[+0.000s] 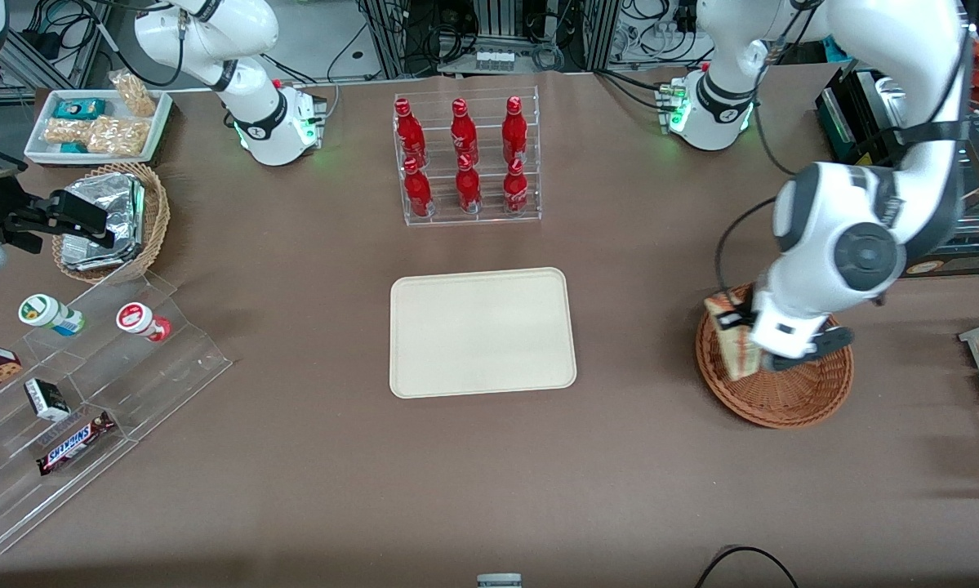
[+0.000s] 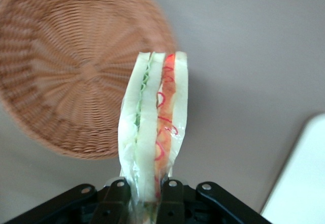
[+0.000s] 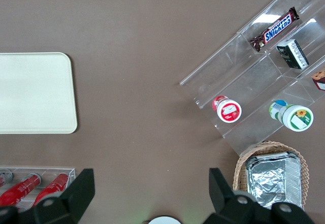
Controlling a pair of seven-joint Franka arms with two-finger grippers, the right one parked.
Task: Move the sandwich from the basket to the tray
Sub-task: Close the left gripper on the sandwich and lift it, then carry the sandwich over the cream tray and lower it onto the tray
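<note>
The sandwich, a pale bread wedge in clear wrap with green and red-orange filling, is held in my left gripper, whose fingers are shut on its lower end. It hangs lifted above the reddish-brown wicker basket, over the basket's edge nearest the tray. The basket shows empty in the left wrist view. The cream tray lies at the table's middle, with nothing on it; a corner of it shows in the left wrist view.
A clear rack of red bottles stands farther from the front camera than the tray. Toward the parked arm's end are a tan basket of foil packets, a white snack bin and a clear stepped display.
</note>
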